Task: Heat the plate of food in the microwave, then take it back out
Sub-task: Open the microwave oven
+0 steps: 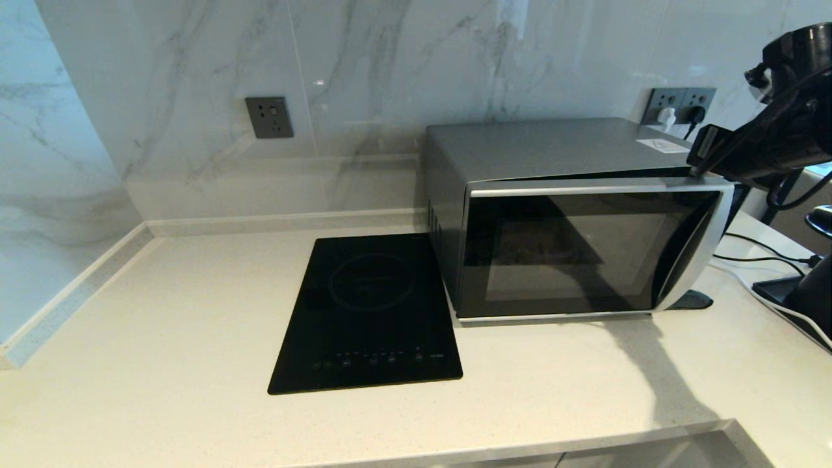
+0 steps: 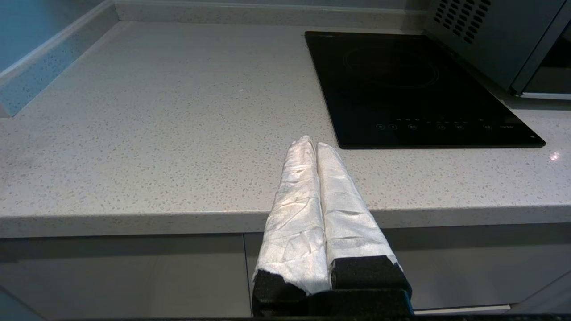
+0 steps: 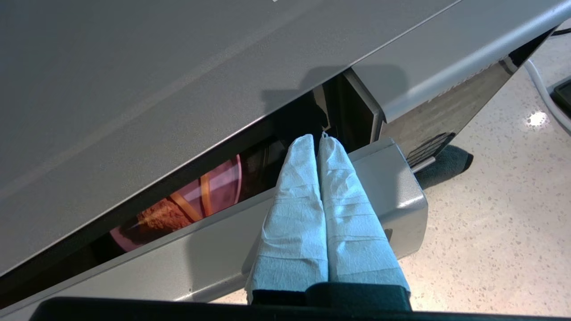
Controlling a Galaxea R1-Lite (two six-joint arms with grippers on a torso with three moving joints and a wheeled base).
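Lilac-purple round plate of food, with orange fries and a brown breaded piece, sits inside the boxy silver-grey microwave, glimpsed through the gap of its dark glass door, which stands slightly ajar. I have the right gripper at the door's top free corner, wrapped fingers pressed together on nothing, tips in the gap. The plate lies beyond them, deeper inside (round, so no long axis). My left gripper, likewise closed and empty, hangs at the speckled counter's front edge, well apart.
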